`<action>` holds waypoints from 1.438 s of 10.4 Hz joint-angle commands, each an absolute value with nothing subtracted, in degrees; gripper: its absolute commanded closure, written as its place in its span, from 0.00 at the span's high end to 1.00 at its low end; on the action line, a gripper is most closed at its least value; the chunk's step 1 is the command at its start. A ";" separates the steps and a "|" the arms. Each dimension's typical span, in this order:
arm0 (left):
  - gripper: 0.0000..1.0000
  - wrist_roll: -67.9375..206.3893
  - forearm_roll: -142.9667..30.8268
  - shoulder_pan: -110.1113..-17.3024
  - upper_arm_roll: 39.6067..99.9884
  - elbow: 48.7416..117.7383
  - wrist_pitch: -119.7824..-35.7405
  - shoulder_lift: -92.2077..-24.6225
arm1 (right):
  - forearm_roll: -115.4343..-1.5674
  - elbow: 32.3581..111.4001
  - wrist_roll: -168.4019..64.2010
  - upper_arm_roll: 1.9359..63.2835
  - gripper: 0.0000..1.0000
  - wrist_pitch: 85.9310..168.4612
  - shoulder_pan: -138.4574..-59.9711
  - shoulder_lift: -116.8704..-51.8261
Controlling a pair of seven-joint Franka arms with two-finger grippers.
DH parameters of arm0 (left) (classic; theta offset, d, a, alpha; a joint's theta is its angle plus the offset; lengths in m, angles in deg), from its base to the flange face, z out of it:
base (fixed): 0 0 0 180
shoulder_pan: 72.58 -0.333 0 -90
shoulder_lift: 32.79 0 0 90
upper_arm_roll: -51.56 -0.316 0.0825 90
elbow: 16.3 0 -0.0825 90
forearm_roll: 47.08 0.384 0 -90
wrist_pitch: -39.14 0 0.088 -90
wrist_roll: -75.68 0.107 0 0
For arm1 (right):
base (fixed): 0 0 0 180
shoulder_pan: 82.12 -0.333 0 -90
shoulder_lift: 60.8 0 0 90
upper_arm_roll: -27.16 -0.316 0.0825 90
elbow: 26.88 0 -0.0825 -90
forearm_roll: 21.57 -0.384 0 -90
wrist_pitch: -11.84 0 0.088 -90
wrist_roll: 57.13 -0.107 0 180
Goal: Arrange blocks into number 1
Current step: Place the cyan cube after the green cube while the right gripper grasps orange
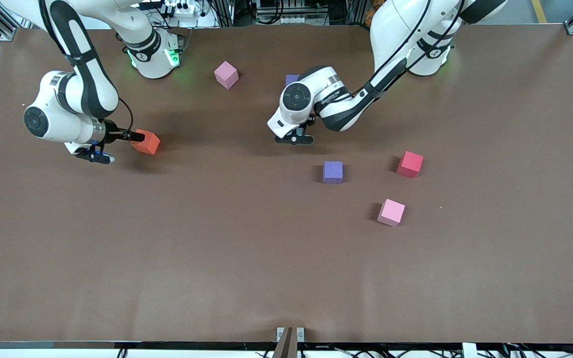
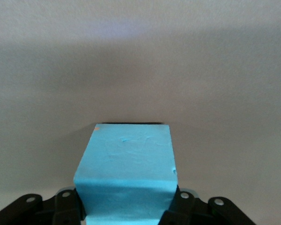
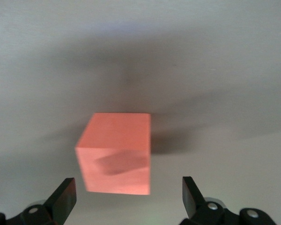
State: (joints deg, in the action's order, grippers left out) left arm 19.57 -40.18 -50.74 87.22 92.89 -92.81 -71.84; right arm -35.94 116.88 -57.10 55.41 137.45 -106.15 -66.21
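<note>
In the left wrist view, my left gripper point(image 2: 126, 208) is shut on a light blue block point(image 2: 126, 164), with a finger point(image 2: 182, 204) pressed against each side. In the front view that gripper point(image 1: 294, 138) hangs over the middle of the table and its hand hides the block. One purple block point(image 1: 333, 172) lies nearer the front camera than this hand. Another purple block point(image 1: 292, 78) peeks out near the arm bases. My right gripper point(image 3: 129, 199) stands open just short of the orange block point(image 3: 116, 152), toward the right arm's end of the table point(image 1: 145, 141). No green block is in view.
A red cube point(image 1: 410, 164) sits beside the purple block, toward the left arm's end. One pink cube point(image 1: 391, 212) lies nearer the camera than the red one. Another pink cube point(image 1: 226, 74) is near the right arm's base. The brown table point(image 1: 217, 258) spreads wide toward the camera.
</note>
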 commanded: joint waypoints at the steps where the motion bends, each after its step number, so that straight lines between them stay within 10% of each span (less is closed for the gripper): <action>1: 0.00 18.73 -39.52 -50.08 87.51 91.46 -91.82 -73.22 | -38.35 115.15 -57.66 55.46 1.00 138.22 -108.56 -69.92; 7: 0.00 18.02 -39.52 -49.47 87.51 91.63 -91.73 -74.01 | -38.27 115.24 -56.17 55.46 0.98 140.50 -108.57 -72.65; 13: 0.01 18.11 -39.52 -49.11 87.51 91.72 -89.80 -74.37 | -40.46 114.28 -55.46 55.55 0.50 140.69 -108.57 -73.89; 14: 0.99 17.76 -39.52 -49.11 87.42 91.72 -89.80 -74.28 | -40.55 112.53 -55.46 56.42 0.47 137.47 -108.57 -73.54; 15: 1.00 14.54 -39.35 -49.11 87.51 91.55 -89.88 -74.19 | -40.99 110.43 -55.29 57.99 0.47 133.35 -109.70 -72.84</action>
State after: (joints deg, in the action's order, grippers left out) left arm 17.98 -40.18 -49.52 87.42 92.36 -90.59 -72.60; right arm -39.24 113.31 -56.51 56.00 138.03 -108.62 -73.57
